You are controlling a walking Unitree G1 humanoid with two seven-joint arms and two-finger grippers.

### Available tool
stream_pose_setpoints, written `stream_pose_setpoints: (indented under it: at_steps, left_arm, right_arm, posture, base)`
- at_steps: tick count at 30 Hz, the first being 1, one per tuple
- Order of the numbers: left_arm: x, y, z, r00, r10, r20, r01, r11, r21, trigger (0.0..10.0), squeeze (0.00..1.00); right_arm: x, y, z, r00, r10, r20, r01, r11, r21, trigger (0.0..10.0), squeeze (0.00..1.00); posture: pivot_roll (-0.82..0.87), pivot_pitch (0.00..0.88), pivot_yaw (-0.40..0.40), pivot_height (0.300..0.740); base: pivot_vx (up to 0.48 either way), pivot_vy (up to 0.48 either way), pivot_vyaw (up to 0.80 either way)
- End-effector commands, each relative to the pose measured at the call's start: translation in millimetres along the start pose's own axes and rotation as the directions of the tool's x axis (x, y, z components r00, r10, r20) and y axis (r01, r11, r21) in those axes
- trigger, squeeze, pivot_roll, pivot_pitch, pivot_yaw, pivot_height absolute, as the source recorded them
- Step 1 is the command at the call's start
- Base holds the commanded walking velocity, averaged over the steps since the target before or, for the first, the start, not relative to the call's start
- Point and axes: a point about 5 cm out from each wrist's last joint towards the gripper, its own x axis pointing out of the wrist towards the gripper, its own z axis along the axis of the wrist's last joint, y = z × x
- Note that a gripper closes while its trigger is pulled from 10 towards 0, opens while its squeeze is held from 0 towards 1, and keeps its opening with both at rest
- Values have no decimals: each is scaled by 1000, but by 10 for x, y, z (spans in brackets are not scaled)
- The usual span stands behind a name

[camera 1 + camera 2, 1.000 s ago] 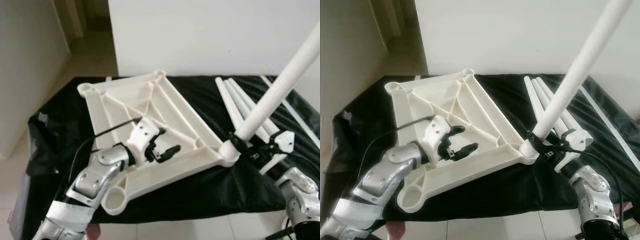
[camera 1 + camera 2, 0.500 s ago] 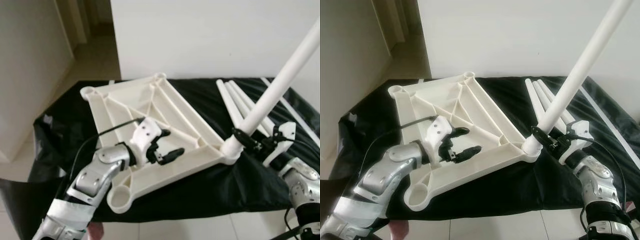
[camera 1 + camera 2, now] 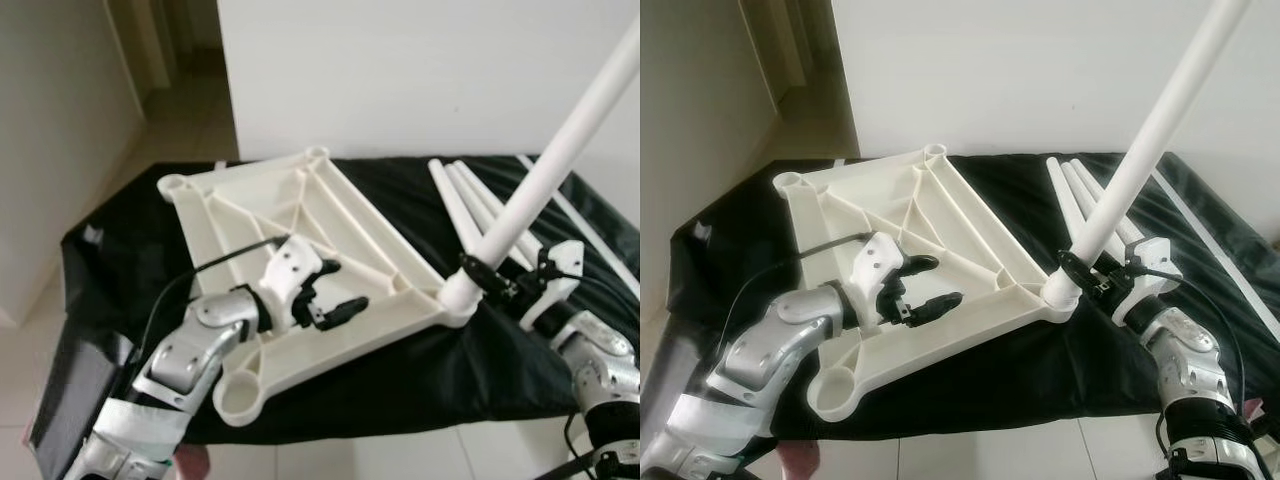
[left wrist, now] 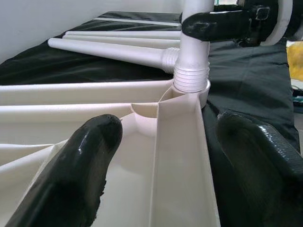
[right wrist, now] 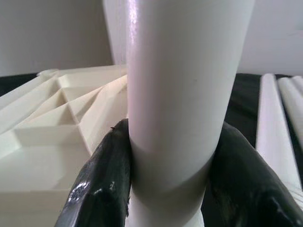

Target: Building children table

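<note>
1. The upturned white tabletop (image 3: pixel 300 250) lay rib-side up across the centre of the head views, on a black cloth (image 3: pixel 480 370) that covered the support beneath it.
2. One white table leg (image 3: pixel 545 170) stood in the corner socket (image 3: pixel 458 300) at the lower right of the tabletop. Its long axis ran from that socket up toward the upper right corner of the frame, tilted rather than plumb to the tabletop.
3. The right gripper (image 3: pixel 1090 275) was clamped on the leg just above the socket. In the right wrist view its two black fingers (image 5: pixel 102 189) pressed against opposite sides of the white tube.
4. The left gripper (image 3: pixel 330 290) sat left of centre, over the ribs of the tabletop, with its fingers spread apart and nothing between them. In the left wrist view they straddled a rib and pointed along it toward the socket, whose threaded collar (image 4: pixel 191 75) showed above the rim.
5. Three spare legs (image 3: pixel 470 205) lay side by side on the cloth at right of centre, behind the standing leg.
6. Judgement: the leg appeared to be partly seated, since threads remained exposed. The next move would turn on bringing the leg's long axis in line with the socket's axis. The right arm was on the leg, and the left was placed to steady the tabletop.
</note>
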Motion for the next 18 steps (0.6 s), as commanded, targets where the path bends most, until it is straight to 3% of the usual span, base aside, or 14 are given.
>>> stream_pose_setpoints:
  at_steps: [1,7,9,11,14,18]
  left_arm:
    - [-10,0,-10,1000,-5,-10,5,1000,-3,10000,0]
    - [-15,-10,-18,1000,-10,-8,10,1000,-7,10000,0]
    - [-14,-15,-20,1000,-11,-7,11,1000,-6,10000,0]
    - [-14,-15,-20,1000,-11,-7,11,1000,-6,10000,0]
    - [-8,-21,-25,1000,-13,-7,13,1000,-7,10000,0]
    - [-4,-29,-27,1000,-15,-5,15,1000,-6,10000,0]
  right_arm:
    - [-147,73,-471,972,-48,-232,58,998,38,10000,0]
    - [-70,187,-478,958,-200,-206,200,980,-17,10000,0]
    - [1,297,-462,944,-274,-184,274,961,-28,10000,0]
    - [1,297,-462,944,-274,-184,274,961,-28,10000,0]
    - [87,419,-445,898,-404,-177,405,914,-33,10000,0]
    - [132,542,-444,869,-466,-166,470,882,-17,10000,0]
  posture:
    - [48,0,23,740]
    - [45,0,15,740]
    - [43,0,10,740]
    - [43,0,10,740]
    - [42,0,4,740]
    - [43,0,0,740]
  base:
    - [0,0,0]
    - [0,0,0]
    - [0,0,0]
    - [0,0,0]
    - [0,0,0]
    - [0,0,0]
